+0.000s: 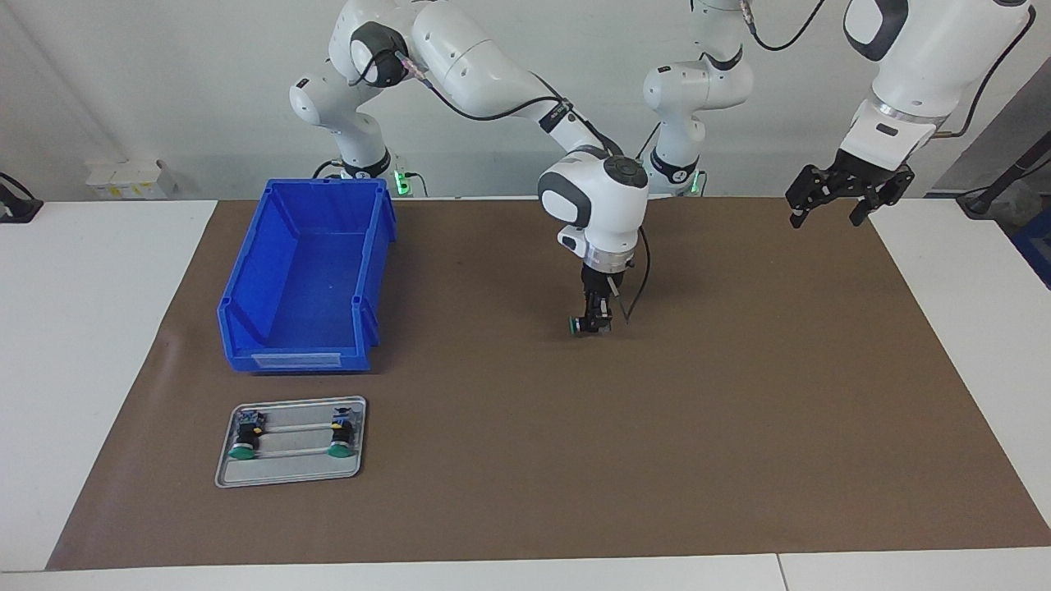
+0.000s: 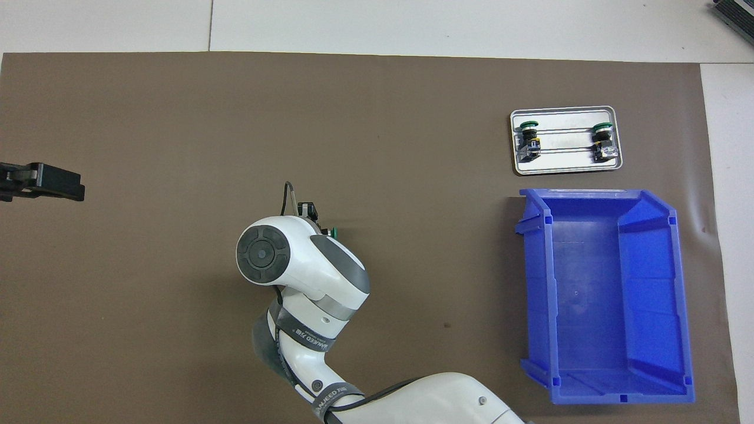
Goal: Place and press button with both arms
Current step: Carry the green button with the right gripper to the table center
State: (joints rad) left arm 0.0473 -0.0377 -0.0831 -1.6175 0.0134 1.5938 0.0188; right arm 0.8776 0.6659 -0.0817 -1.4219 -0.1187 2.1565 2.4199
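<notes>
— Right claw (image 1: 593, 322)?
— Down at the middle of the table (image 1: 739, 427), clamped on the button (image 1: 574, 325), green cap sideways, toward the blue bin (image 1: 308, 279).
— Left claw (image 1: 829, 201)?
— Spread wide, holding nothing, hanging over the mat edge.

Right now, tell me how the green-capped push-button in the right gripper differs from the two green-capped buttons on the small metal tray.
The held button is clamped in the shut right gripper, low over the middle of the brown mat; the two tray buttons lie free on the grey metal tray, beside the blue bin. The held button's cap faces toward the right arm's end of the table; theirs face away from the robots. All share green caps and black bodies.
</notes>
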